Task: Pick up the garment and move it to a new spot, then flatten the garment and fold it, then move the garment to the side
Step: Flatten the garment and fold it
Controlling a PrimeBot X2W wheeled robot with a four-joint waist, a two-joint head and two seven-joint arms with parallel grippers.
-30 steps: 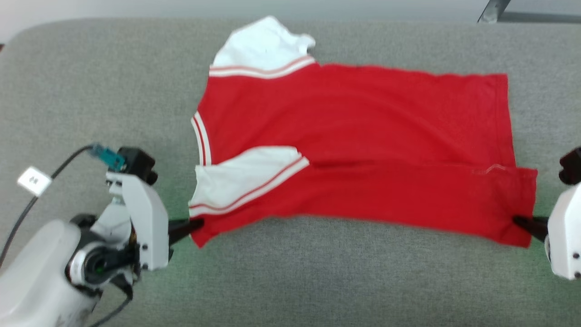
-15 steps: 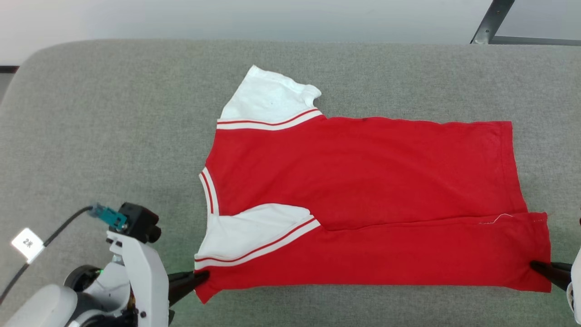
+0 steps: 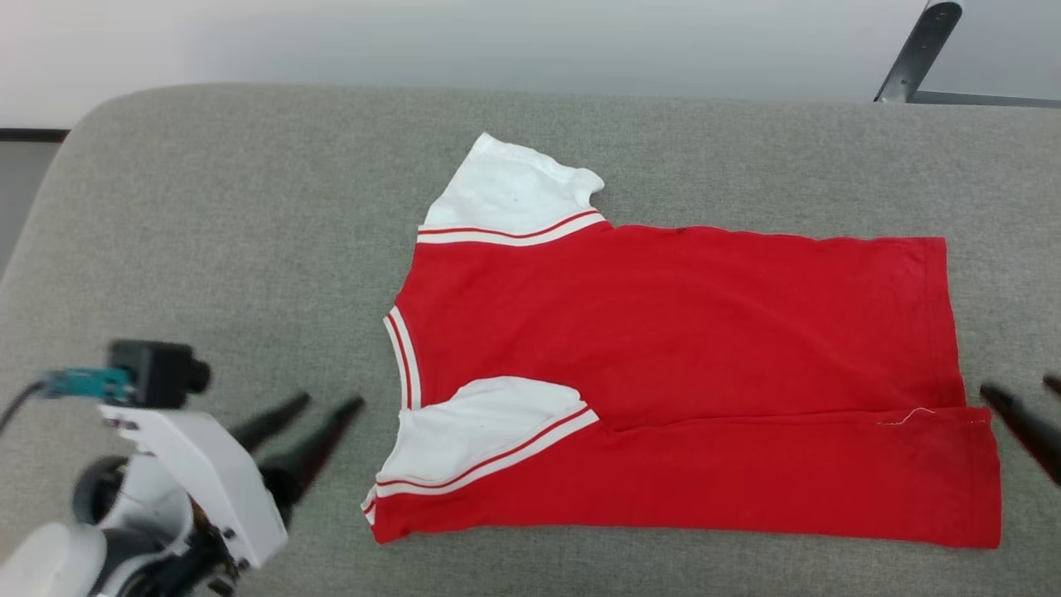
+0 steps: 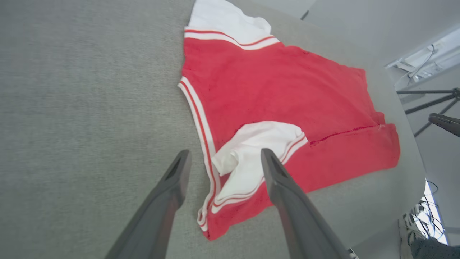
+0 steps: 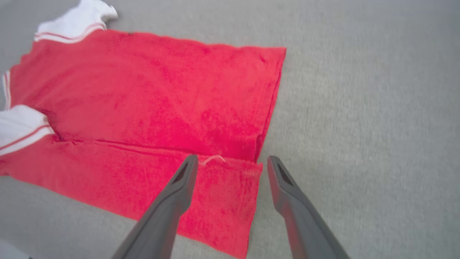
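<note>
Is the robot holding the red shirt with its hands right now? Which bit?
No, nothing is held. The left hand and the right hand are both open beside the garment, which lies on the grey cushion.

Site: robotics lab / test room, prob.
Evidence:
- table padded in grey fabric, rounded corners, used as work surface
- bare pale wall behind far edge
- dark metal strut past far-right corner
- tripod legs and loose cables on floor beyond table
- robot's left hand w/ cabled cam module
</note>
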